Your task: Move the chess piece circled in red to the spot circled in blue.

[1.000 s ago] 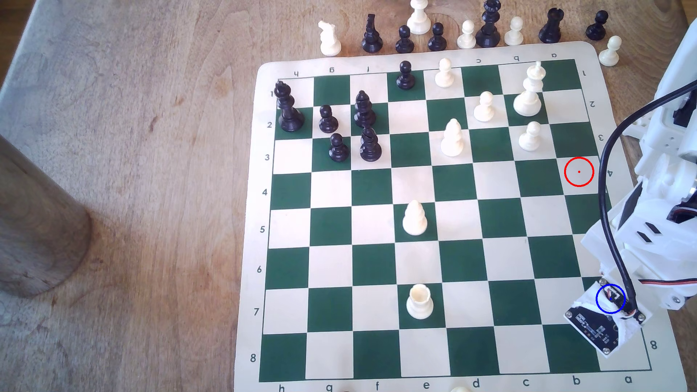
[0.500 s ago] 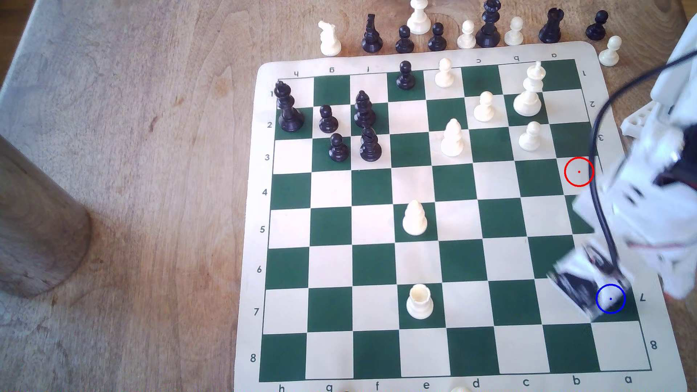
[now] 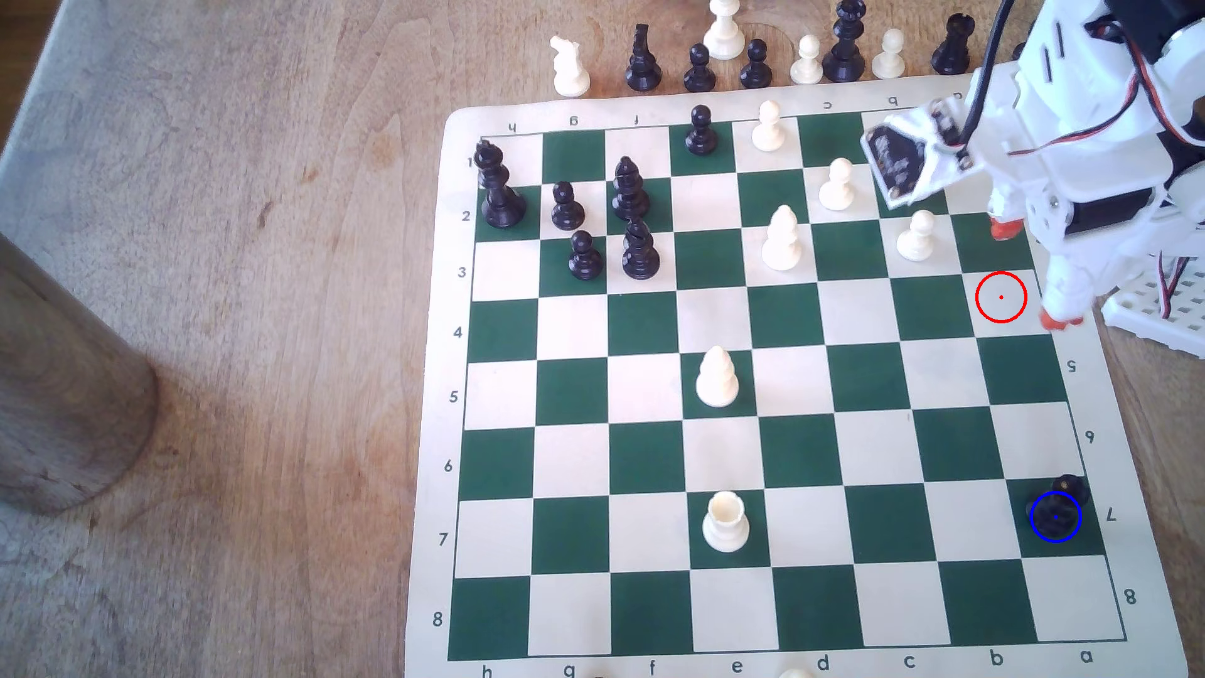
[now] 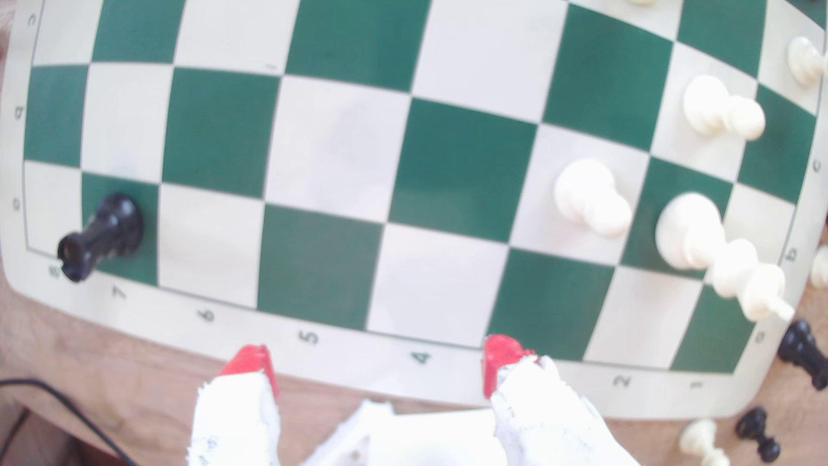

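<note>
We see the black rook (image 3: 1059, 508) standing upright on the dark green square (image 3: 1087, 544) at 4 o'clock of the mat; our pincer (image 3: 1030, 274) hangs open, empty.

A wooden table (image 3: 261, 326) carries the chess mat (image 3: 427, 456) and spare pieces (image 3: 701, 65).

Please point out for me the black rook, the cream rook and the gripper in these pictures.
black rook (image 3: 1057, 510), exterior view, on its body inside the blue circle.
cream rook (image 3: 725, 521), exterior view, on its body.
gripper (image 4: 378, 365), wrist view, midway between the two red fingertips, which stand apart.
</note>
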Available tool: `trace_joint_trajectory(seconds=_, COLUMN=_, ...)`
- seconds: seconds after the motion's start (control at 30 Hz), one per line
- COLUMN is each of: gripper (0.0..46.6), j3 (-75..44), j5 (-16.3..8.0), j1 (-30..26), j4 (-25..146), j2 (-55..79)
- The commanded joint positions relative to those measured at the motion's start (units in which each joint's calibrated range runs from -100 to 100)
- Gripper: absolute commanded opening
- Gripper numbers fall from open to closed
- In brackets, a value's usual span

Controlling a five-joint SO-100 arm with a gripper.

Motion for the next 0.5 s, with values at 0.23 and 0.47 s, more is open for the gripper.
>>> trace_joint_trajectory(seconds=0.23, gripper=2.6, j3=8.5, j5=0.6, j1=13.1, j4=-1.5, j2=-30.4)
trace_joint_trajectory(seconds=0.47, gripper=0.3, j3=17.6, j5=0.9, j1=17.3, j4=-21.8, j2=-30.4)
